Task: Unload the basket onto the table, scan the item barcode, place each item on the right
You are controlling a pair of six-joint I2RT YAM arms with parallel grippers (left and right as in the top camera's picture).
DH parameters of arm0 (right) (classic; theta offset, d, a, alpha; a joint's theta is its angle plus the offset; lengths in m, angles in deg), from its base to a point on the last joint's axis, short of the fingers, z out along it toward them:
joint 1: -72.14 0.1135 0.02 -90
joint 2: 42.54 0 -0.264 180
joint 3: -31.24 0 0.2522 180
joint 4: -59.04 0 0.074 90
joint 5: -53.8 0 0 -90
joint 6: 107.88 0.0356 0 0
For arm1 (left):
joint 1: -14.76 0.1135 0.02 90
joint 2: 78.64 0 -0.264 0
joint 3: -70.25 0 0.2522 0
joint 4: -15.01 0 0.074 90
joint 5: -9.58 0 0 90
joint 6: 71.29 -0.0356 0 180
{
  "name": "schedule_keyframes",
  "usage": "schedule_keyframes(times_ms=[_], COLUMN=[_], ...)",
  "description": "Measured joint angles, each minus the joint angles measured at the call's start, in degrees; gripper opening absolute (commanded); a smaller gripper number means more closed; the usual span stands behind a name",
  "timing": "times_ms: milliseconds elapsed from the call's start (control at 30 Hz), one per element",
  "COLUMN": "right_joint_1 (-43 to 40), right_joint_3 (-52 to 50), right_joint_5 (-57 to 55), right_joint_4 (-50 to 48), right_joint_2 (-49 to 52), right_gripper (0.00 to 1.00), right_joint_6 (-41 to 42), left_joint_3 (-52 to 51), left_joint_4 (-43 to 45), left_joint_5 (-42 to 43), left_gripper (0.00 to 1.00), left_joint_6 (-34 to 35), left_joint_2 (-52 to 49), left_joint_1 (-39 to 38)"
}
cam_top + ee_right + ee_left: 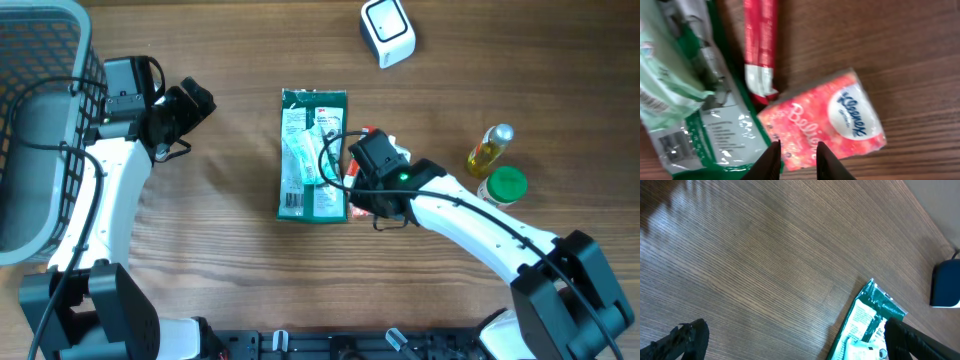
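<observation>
Wooden tabletop (230, 270) bears all items, apparently unscanned; tissue pack (825, 120) lies just ahead of narrowly parted right fingers (771, 162), left fingers (685, 340) wide.

**Overhead.** Fixed above the worktop (230, 270), looking straight down from far off. It takes in both arms, the basket (40, 120) at the left edge, the scanner (387, 32) at the top edge and the green packet (313, 155) in the middle.

**Left wrist.** Mounted behind the left end effector (795, 347), low and looking obliquely across bare worktop. Its own fingers (682, 340) sit in the lower corners, and the packet's top end enters at lower right.

**Right wrist.** Mounted behind the right end effector (797, 157), very near and looking steeply down. The frame is filled by the packet, a tissue pack (830, 125) and a red stick (760, 45).

**Shared.** The packet appears in all three views. The right wrist view falls inside the overhead's field.
</observation>
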Motion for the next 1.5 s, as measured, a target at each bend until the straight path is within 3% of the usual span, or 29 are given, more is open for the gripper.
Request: schedule_keyframes(times_ms=[400, 733, 967, 1167, 1500], right_joint_1=[1.3, 4.7, 4.7, 1.8, -3.3], right_joint_3=[-0.2, -0.2, -0.2, -0.5, -0.5], right_joint_5=[0.0, 0.0, -4.6, -9.9, -10.2], right_joint_4=[0.0, 3.5, 3.1, -9.6, -18.4], right_joint_2=[0.0, 0.0, 0.0, 0.0, 2.7], right_gripper=[0.23, 0.14, 0.04, 0.04, 0.04], right_joint_6=[2.8, 9.3, 9.1, 0.3, -1.5], left_joint_3=[0.0, 0.0, 0.0, 0.0, 0.0], left_joint_4=[0.0, 0.0, 0.0, 0.0, 0.0], left_joint_5=[0.0, 0.0, 0.0, 0.0, 0.0], left_gripper=[1.00, 1.00, 1.00, 1.00, 1.00], left_joint_6=[0.0, 0.0, 0.0, 0.0, 0.0], left_joint_2=[0.0, 0.0, 0.0, 0.0, 0.0], left_joint_1=[0.0, 0.0, 0.0, 0.0, 0.0])
